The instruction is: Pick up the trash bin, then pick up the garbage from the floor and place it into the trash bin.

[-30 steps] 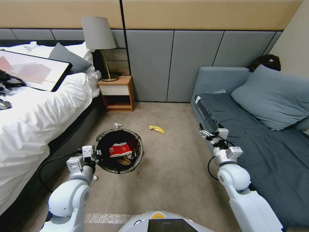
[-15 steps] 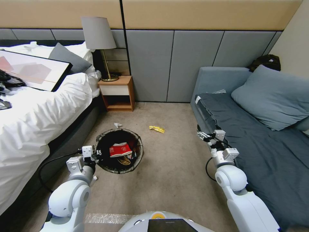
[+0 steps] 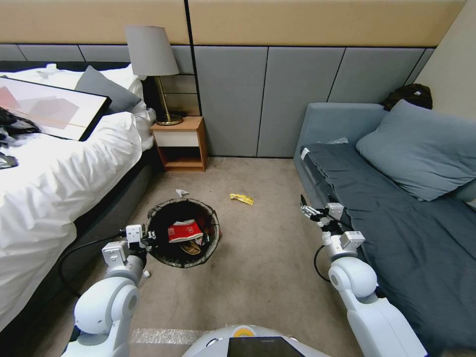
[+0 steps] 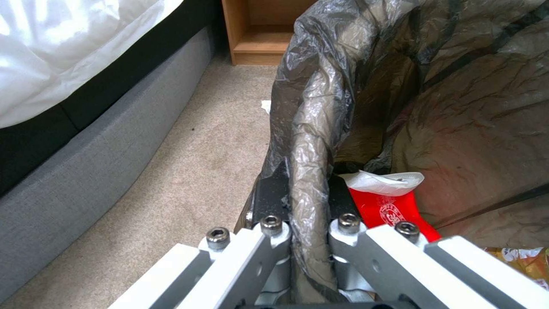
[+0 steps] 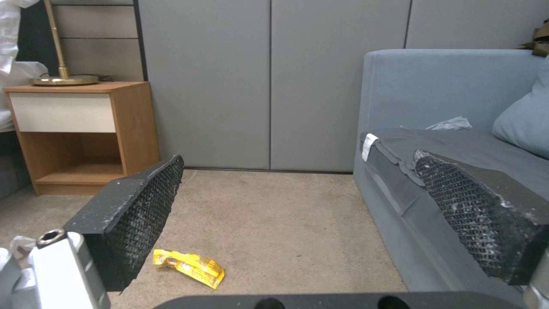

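Observation:
The trash bin, lined with a dark bag, is held above the carpet beside the bed. My left gripper is shut on its rim, the bag pinched between the fingers. Inside lie a red-and-white wrapper and other scraps. A yellow piece of garbage lies on the floor beyond the bin, and a small white scrap lies near the bin's far side. My right gripper hangs open by the sofa's front edge, to the right of the yellow wrapper; its black pads stand wide apart.
The bed runs along the left. A wooden nightstand with a lamp stands against the padded wall. The grey sofa with a cushion fills the right. Open carpet lies between them.
My right arm has shifted left and slightly forward, away from the sofa seat toward the open carpet. The left gripper and the bin have stayed put.

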